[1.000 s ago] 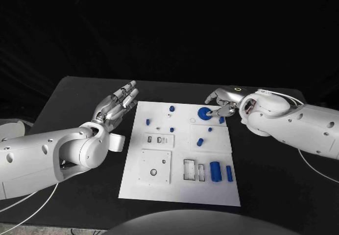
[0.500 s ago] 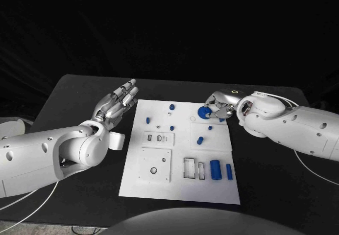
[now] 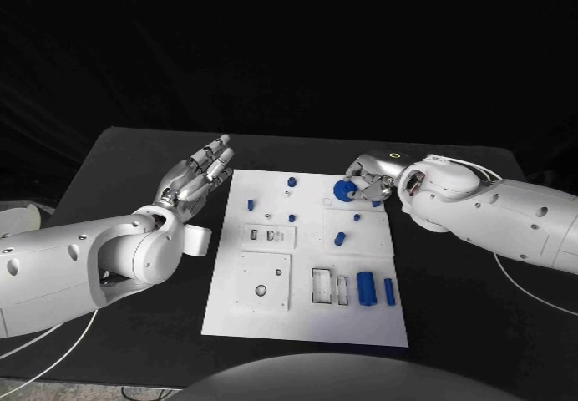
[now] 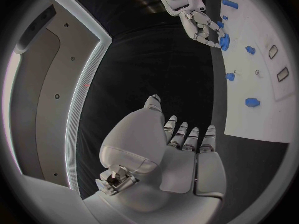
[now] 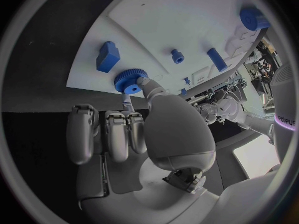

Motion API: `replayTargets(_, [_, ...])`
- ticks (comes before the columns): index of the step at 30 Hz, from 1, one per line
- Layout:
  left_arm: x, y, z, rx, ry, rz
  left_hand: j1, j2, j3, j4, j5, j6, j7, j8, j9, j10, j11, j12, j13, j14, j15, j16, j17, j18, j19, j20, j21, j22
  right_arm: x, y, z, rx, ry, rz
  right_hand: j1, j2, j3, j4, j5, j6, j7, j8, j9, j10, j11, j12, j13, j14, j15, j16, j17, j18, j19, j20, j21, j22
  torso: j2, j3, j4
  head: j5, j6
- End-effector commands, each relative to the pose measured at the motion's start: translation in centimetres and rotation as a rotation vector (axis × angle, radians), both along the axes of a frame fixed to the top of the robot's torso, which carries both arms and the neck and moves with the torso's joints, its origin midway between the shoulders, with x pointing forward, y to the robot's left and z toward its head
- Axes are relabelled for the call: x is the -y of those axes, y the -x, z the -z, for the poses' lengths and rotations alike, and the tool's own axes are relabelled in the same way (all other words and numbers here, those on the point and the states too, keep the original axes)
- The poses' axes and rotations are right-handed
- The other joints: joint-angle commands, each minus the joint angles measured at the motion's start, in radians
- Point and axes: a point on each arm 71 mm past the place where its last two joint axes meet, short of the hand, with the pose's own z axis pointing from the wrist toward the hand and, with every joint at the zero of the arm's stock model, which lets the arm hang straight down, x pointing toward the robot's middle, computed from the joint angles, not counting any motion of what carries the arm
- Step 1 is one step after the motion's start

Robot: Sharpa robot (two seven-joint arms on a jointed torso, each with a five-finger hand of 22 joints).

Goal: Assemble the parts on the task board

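Gear [image 3: 346,191] placement looks like the step in hand — the right hand [image 3: 371,175] is at the far right corner of the task board [image 3: 307,322], with a fingertip [image 5: 142,80] on the toothed rim of the blue wheel. In the right wrist view the gear [image 5: 129,81] sits at the board's edge, the thumb and one finger reaching it while the other fingers are curled in close behind; whether the wheel is truly pinched or only pressed I cannot tell, though the thumb and finger show on opposite sides of it. The left hand [image 3: 199,174] hovers beside the board's far left corner, its fingers straight and apart, holding nothing; the left wrist view shows the same flat palm [image 4: 174,149].

My reading is that the next move calls for steadying the gear over its seat on the board and lowering it squarely, so it does not tilt or catch.

Several things stay unclear — the seat or peg under the gear is covered by the gear itself, so I cannot say if it is seated or merely resting. Other blue parts [image 3: 367,290] lie nearer on the board, with pale rectangular recesses [image 3: 324,286] beside them, but which piece fits where is too small to make out
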Motion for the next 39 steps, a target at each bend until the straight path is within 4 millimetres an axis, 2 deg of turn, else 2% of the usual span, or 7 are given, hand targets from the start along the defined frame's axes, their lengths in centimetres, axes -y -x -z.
replayTargets(1, [0.2, 0.0, -0.1, 0.003, 0.013, 0.017, 0.009, -0.003, 0.007, -0.001, 0.005, 0.002, 0.004, 0.003, 0.001, 0.000, 0.004, 0.005, 0.001, 0.002, 0.007, 0.001, 0.001, 0.010, -0.001, 0.005, 0.003, 0.002, 0.0, 0.5, 1.1, -0.017, 0.020, -0.023, 0.008, 0.007, 0.002, -0.008, 0.023, 0.056, -0.030, 0.069, 0.090, 0.105, -0.012, 0.004, 0.263, 0.103, -0.006, 0.000, 0.255, -0.002, -0.004, -0.006, -0.003, 0.076, 0.001, -0.0004, 0.0009, 0.001, 0.002])
replayTargets(6, [0.1, 0.0, -0.1, 0.001, 0.011, 0.017, 0.010, -0.002, 0.007, -0.001, 0.006, 0.001, 0.005, 0.003, 0.001, 0.000, 0.005, 0.005, 0.001, 0.003, 0.008, 0.001, 0.001, 0.009, -0.001, 0.005, 0.003, 0.002, -0.3, 0.6, 0.4, 0.027, -0.022, -0.037, -0.008, 0.001, 0.012, -0.009, 0.136, 0.060, -0.033, 0.093, 0.137, 0.105, -0.015, 0.004, 0.263, 0.106, -0.012, 0.009, 0.263, -0.006, 0.006, -0.013, 0.008, 0.090, 0.001, -0.0006, 0.0012, 0.006, 0.004])
replayTargets(9, [0.0, 0.1, -0.1, 0.001, 0.009, 0.016, 0.010, -0.002, 0.007, -0.001, 0.006, 0.001, 0.005, 0.003, 0.001, 0.000, 0.005, 0.005, 0.001, 0.003, 0.008, 0.001, 0.001, 0.009, -0.001, 0.005, 0.003, 0.002, -0.7, 0.6, -0.6, 0.046, -0.047, -0.046, -0.025, -0.004, 0.016, -0.001, 0.169, 0.055, -0.030, 0.094, 0.150, 0.105, -0.013, 0.004, 0.263, 0.106, -0.011, 0.009, 0.263, -0.006, 0.008, -0.012, 0.010, 0.093, 0.001, -0.0007, 0.0005, 0.013, 0.004])
replayTargets(16, [-0.1, 0.1, -0.1, 0.001, 0.007, 0.012, 0.010, -0.001, 0.008, -0.001, 0.006, 0.003, 0.006, 0.003, 0.001, 0.000, 0.006, 0.006, 0.001, 0.003, 0.009, 0.001, 0.001, 0.009, -0.001, 0.006, 0.003, 0.002, -2.5, 0.6, -3.3, 0.041, -0.106, -0.067, -0.049, -0.006, 0.022, 0.013, 0.182, 0.056, -0.027, 0.095, 0.164, 0.105, -0.010, 0.004, 0.263, 0.106, -0.008, 0.009, 0.263, -0.011, 0.018, -0.010, 0.024, 0.109, 0.001, -0.0025, 0.0022, 0.008, -0.001])
replayTargets(20, [0.0, 0.2, -0.1, 0.001, 0.008, 0.013, 0.010, -0.001, 0.008, -0.001, 0.006, 0.004, 0.006, 0.004, 0.001, 0.000, 0.006, 0.007, 0.002, 0.003, 0.009, 0.001, 0.001, 0.009, -0.001, 0.006, 0.003, 0.002, -4.1, 0.8, -3.8, 0.022, -0.112, -0.096, -0.067, -0.009, 0.027, 0.024, 0.186, 0.062, -0.028, 0.096, 0.175, 0.105, -0.009, 0.004, 0.263, 0.106, -0.008, 0.009, 0.263, -0.020, 0.038, -0.009, 0.053, 0.138, 0.002, -0.0010, 0.0015, 0.008, -0.002])
replayTargets(32, [0.3, 0.1, -0.1, -0.001, 0.010, 0.020, 0.008, 0.000, 0.008, 0.001, 0.005, 0.004, 0.005, 0.004, 0.001, 0.001, 0.011, 0.010, 0.002, 0.003, 0.010, 0.002, 0.001, 0.009, 0.000, 0.007, 0.003, 0.002, -8.6, 0.5, -2.3, -0.015, -0.076, -0.159, -0.079, -0.013, 0.038, 0.031, 0.185, 0.042, -0.022, 0.077, 0.177, 0.105, -0.005, 0.004, 0.263, 0.106, -0.004, 0.009, 0.263, -0.021, 0.040, -0.007, 0.058, 0.144, 0.001, -0.0003, 0.0032, 0.007, -0.006])
replayTargets(39, [0.3, 0.0, -0.1, -0.001, 0.010, 0.021, 0.008, 0.000, 0.008, 0.001, 0.005, 0.004, 0.005, 0.004, 0.001, 0.001, 0.011, 0.010, 0.002, 0.003, 0.010, 0.002, 0.001, 0.009, 0.000, 0.007, 0.003, 0.002, -10.5, 0.4, -1.4, -0.022, -0.057, -0.182, -0.081, -0.015, 0.043, 0.031, 0.178, 0.035, -0.018, 0.069, 0.177, 0.105, -0.001, 0.004, 0.263, 0.106, -0.001, 0.009, 0.263, -0.021, 0.040, -0.005, 0.057, 0.144, 0.001, -0.0003, 0.0005, 0.011, -0.010])
